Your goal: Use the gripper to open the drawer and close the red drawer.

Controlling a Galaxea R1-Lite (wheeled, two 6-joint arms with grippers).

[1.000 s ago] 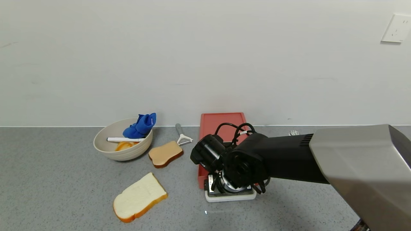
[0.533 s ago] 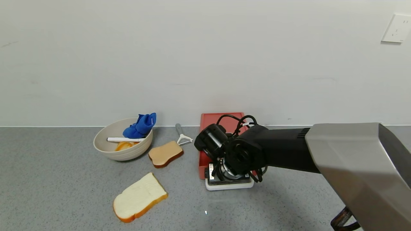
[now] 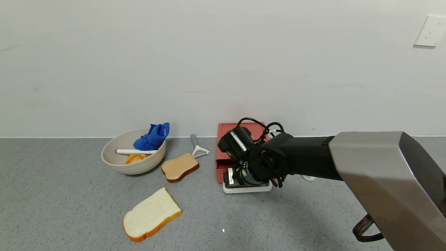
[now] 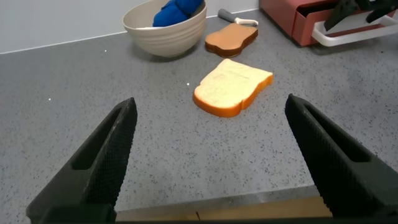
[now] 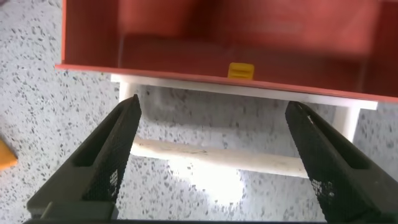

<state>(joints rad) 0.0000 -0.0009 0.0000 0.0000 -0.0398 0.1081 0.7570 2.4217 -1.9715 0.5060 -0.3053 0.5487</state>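
The coral-red drawer (image 3: 223,134) stands against the back wall, its tray partly out with the white loop handle (image 3: 247,188) in front. My right gripper (image 3: 244,181) hangs over the handle, its tips mostly hidden under the wrist. In the right wrist view the gripper (image 5: 213,107) is open, its fingers on either side of the handle bar (image 5: 217,158), pushing against it. The tray's red inside (image 5: 186,31) shows a small yellow tab (image 5: 240,70). My left gripper (image 4: 211,102) is open and empty, raised near the table's front edge.
A beige bowl (image 3: 113,164) with a blue cloth (image 3: 152,136) stands left of the drawer. A peeler (image 3: 198,147) and a brown toast slice (image 3: 179,167) lie between, and a white bread slice (image 3: 151,214) lies in front of the bowl. A small pale object (image 3: 308,178) lies right of the drawer.
My right arm has moved toward the wall, and the white handle and tray have slid back into the red box with it.
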